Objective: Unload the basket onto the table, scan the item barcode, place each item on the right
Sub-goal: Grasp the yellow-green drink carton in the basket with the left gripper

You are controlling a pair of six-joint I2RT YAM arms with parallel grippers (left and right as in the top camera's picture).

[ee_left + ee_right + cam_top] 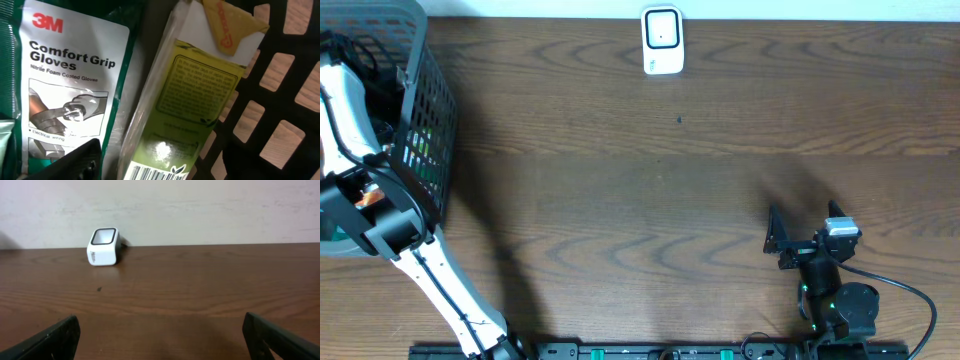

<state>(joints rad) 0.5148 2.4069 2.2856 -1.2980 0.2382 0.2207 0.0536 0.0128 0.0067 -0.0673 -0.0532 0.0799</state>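
Note:
My left gripper (160,170) is down inside the grey mesh basket (425,90), hidden from above by the arm. Both its fingers show, a little apart from a yellow-green packet (190,100) that lies between the jaws with its barcode (150,174) facing up. The jaws stand open around the packet. A 3M Comfort Grip Gloves pack (70,85) lies to its left. The white barcode scanner (662,40) stands at the table's far edge, also in the right wrist view (104,246). My right gripper (805,225) rests open and empty at the front right.
The basket's black mesh wall (260,100) runs close along the packet's right side. An orange-tabbed white card (230,25) tops the packet. The left arm (380,220) reaches over the basket rim. A wall rises behind the scanner.

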